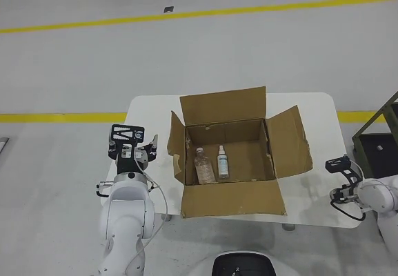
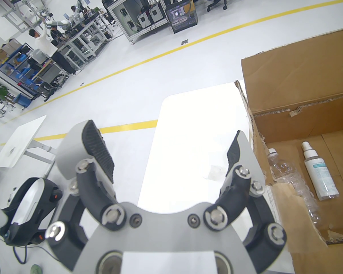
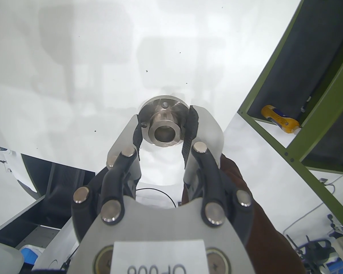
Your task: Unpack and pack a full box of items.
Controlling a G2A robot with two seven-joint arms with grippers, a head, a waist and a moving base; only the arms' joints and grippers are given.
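Unpacking, we judge: right gripper, clamped on a silver flanged metal bushing, must set it down; left gripper hovers, jaws apart, beside the brown cardboard box.

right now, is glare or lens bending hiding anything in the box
Left wrist view: glare washes out the table, the yellow floor line bows with lens distortion, but the clear bottle and spray bottle read fine. Top view: the box is evenly lit. Right wrist view: soft shadows on the table; the metal part glints.
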